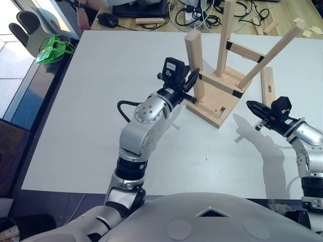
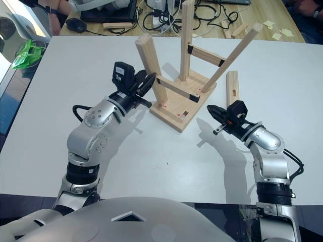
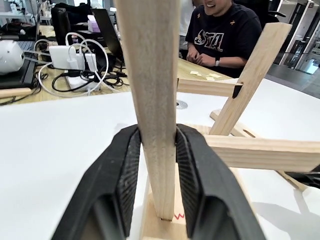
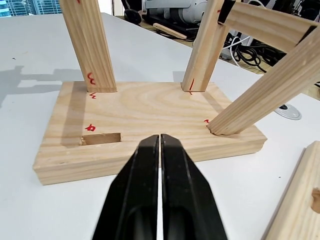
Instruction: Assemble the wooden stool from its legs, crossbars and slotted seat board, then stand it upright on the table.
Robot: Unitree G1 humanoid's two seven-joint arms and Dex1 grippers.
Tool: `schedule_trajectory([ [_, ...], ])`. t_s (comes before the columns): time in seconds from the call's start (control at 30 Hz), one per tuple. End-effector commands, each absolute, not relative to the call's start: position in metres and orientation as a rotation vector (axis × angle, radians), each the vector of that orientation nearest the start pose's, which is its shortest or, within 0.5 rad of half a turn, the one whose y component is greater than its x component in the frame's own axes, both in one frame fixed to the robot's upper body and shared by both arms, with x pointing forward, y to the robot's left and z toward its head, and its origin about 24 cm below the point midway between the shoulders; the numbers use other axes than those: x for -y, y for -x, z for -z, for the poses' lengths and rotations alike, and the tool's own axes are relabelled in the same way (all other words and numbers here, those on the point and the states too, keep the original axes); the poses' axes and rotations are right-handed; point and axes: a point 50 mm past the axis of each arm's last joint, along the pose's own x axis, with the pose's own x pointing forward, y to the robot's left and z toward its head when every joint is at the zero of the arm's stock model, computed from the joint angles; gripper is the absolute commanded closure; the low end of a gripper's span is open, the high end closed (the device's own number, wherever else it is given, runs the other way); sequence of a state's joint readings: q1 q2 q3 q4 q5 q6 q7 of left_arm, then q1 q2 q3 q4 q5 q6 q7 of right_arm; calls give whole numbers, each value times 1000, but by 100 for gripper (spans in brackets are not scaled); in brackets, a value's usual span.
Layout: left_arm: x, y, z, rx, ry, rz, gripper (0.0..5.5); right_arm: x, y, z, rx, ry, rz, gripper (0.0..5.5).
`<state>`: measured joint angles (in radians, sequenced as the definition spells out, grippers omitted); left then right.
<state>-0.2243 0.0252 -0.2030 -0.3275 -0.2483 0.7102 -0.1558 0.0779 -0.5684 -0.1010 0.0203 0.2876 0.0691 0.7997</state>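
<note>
The stool stands upside down, its slotted seat board [image 1: 222,108] flat on the white table [image 1: 101,126]. Three legs rise from it, two joined by one crossbar, with another crossbar free at one end; the right leg [image 1: 272,53] leans outward. One slot [image 4: 100,138] in the board's near corner is empty. My left gripper [image 1: 196,85] is shut on the near-left leg [image 3: 152,100], about halfway up, well above the board. My right gripper [image 1: 251,106] hovers shut and empty, right of the board and pointing at its edge [image 4: 150,160]. A loose wooden leg [image 1: 267,85] with a slot lies flat on the table beyond it.
A green bag [image 1: 53,49] sits off the table's far left corner. Behind the table, a wooden desk carries a mouse [image 1: 107,19], cables [image 1: 197,15] and spare wood strips [image 1: 150,20]. The table's left and front areas are bare.
</note>
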Motion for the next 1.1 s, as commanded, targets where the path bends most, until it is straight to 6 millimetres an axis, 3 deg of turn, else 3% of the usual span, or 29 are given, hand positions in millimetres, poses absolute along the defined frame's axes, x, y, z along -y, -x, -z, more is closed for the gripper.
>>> schedule_trajectory([
  [0.03, -72, -261, -82, -340, 84, 513, 450, 248, -224, -52, -233, 231, -670, 543],
  [0.13, -71, -260, -79, -361, 76, 518, 451, 248, -223, -51, -233, 233, -675, 543],
  [0.27, -67, -259, -87, -274, 14, 552, 451, 247, -224, -52, -233, 236, -678, 543],
  [0.43, -65, -254, -100, -105, 42, 536, 451, 245, -220, -47, -254, 255, -688, 543],
  [0.6, -66, -253, -104, -43, 69, 521, 451, 244, -218, -46, -260, 249, -704, 543],
  [0.63, -67, -253, -106, -26, 77, 513, 415, 243, -218, -46, -260, 249, -704, 543],
  [0.83, -67, -251, -119, 90, 88, 523, 332, 242, -216, -44, -262, 243, -708, 543],
  [0.97, -71, -254, -140, 218, 44, 499, 277, 241, -215, -43, -263, 239, -705, 543],
  [1.1, -89, -278, -184, 405, -24, 420, 253, 242, -216, -44, -263, 239, -703, 543],
])
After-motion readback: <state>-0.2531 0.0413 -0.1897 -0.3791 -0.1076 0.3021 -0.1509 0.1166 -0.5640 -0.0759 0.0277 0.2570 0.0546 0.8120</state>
